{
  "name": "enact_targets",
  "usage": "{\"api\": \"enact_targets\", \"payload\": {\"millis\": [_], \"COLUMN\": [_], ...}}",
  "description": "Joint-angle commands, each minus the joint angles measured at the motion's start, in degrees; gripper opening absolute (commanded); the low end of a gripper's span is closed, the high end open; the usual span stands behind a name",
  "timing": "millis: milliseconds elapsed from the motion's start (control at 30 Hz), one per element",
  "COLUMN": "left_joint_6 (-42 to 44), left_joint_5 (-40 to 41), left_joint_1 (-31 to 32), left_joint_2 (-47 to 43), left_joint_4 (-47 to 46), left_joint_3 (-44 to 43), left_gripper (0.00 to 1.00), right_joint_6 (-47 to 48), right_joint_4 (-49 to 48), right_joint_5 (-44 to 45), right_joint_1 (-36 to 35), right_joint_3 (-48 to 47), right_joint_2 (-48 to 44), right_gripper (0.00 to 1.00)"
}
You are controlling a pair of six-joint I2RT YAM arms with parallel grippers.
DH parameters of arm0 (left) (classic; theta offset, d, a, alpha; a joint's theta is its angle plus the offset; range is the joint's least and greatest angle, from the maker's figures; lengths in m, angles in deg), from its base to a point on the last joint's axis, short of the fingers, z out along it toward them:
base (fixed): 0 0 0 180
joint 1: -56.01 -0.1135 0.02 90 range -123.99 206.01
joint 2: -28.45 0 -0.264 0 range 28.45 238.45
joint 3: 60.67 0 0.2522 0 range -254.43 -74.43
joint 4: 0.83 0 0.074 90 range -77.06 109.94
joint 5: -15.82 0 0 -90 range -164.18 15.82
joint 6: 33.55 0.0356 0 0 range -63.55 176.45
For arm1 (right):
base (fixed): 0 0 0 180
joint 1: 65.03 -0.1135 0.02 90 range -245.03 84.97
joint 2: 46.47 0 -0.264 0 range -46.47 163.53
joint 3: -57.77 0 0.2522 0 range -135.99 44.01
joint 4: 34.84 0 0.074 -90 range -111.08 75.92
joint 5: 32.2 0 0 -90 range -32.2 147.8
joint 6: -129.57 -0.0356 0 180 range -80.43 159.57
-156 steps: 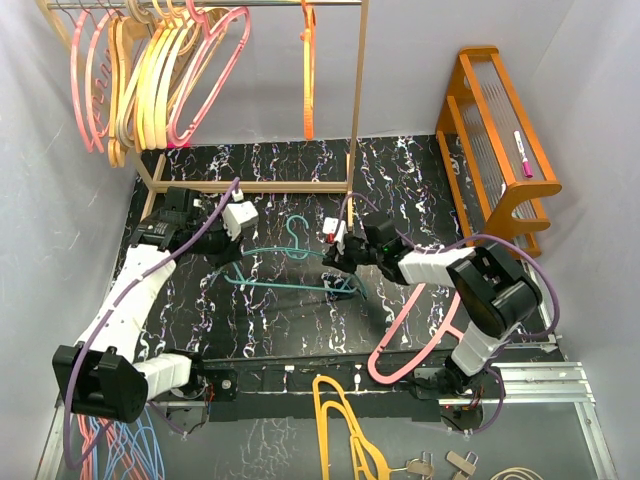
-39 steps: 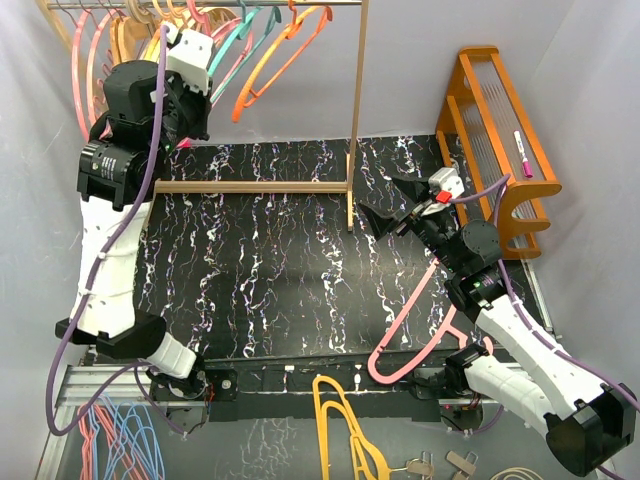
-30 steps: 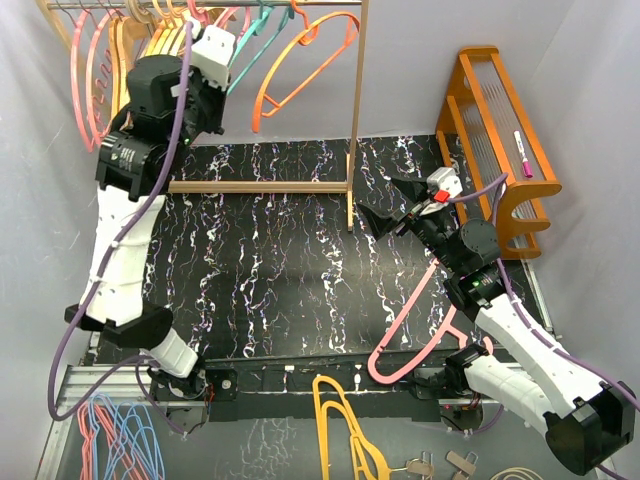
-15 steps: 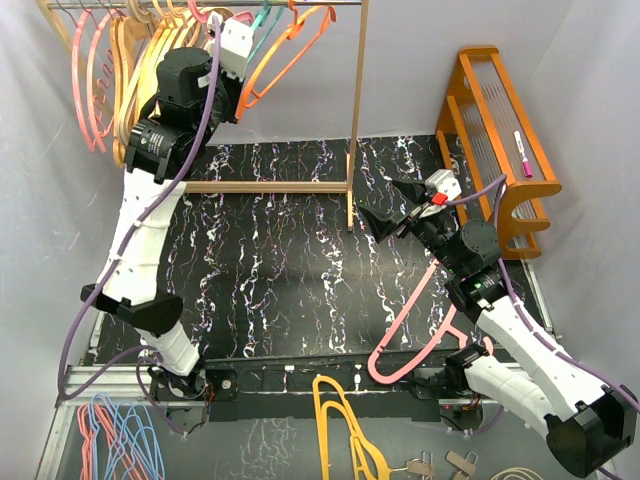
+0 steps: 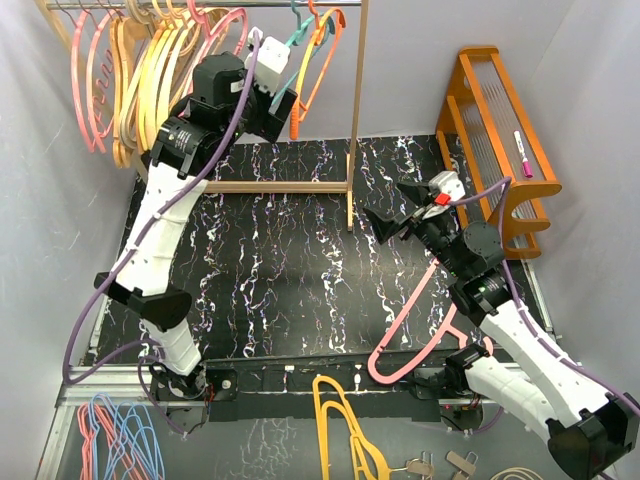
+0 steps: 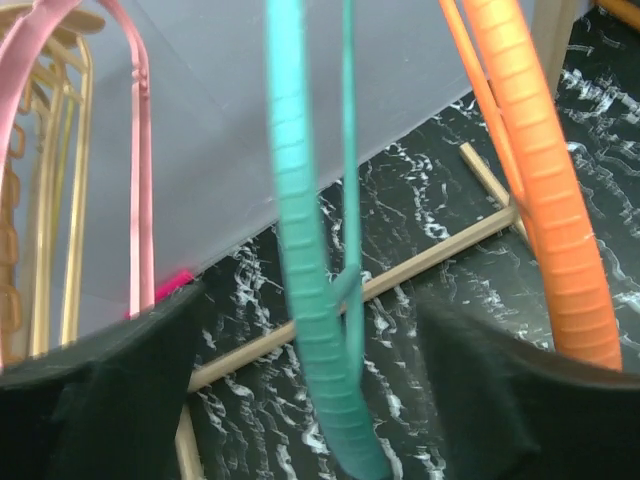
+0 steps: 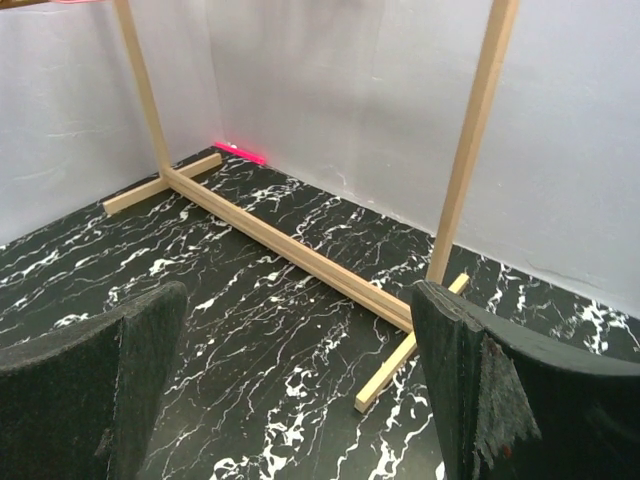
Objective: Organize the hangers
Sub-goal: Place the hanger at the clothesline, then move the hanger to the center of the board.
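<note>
Release: left gripper point(image 5: 287, 104) jaws apart around hanging teal hanger point(image 6: 300, 250), not touching; back straight out, clear of orange hanger point(image 6: 540, 220). Right gripper point(image 5: 393, 207) spread wide, empty.

The teal hanger point(image 6: 305, 330) and orange hanger point(image 6: 545, 200) are matt plastic with fine cross-ribs along their arms; the pink hanger point(image 6: 138, 180) is smooth and slightly glossy. The rack point(image 7: 468, 150) is pale bare wood, its top rail point(image 5: 275, 3) grey metal. The counter point(image 7: 280, 330) shows a black, white-veined marble print with a faint sheen. The right fingers point(image 7: 500, 400) carry coarse, matt black padding, frayed at one edge
</note>
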Motion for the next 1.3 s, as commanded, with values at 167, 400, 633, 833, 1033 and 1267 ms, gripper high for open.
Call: {"api": "enact_targets", "payload": {"millis": [167, 400, 633, 833, 1033, 1267], "left_joint_6": [2.3, 7.8, 6.8, 5.8, 5.6, 0.5], "left_joint_5": [15.0, -20.1, -31.0, -23.2, -16.8, -9.4], "left_joint_1": [0.3, -0.3, 8.7, 23.7, 36.3, 36.9], "left_joint_2": [-16.8, -25.2, -29.9, -24.2, -20.1, -20.9], "left_joint_4": [-10.3, 14.3, 14.5, 6.3, -5.4, -13.2], "left_joint_3": [10.9, 13.4, 41.0, 50.3, 59.6, 60.2], "left_gripper": [0.97, 0.97, 0.97, 0.97, 0.97, 0.97], "right_joint_6": [-6.7, -15.1, -27.2, -40.6, -59.3, -73.7], "right_joint_4": [9.3, 18.8, 39.4, 51.9, 67.4, 79.3], "right_joint_5": [13.9, 20.8, 22.9, 18.9, 30.7, 37.9], "right_joint_1": [0.2, 1.5, 10.0, 11.0, 8.3, 8.0], "right_joint_3": [-6.7, -15.2, -20.4, -14.9, -11.7, -14.4], "right_joint_2": [-1.4, 5.1, 14.1, 12.5, 9.3, 27.0], "right_gripper": [0.99, 0.99, 0.98, 0.98, 0.98, 0.98]}}
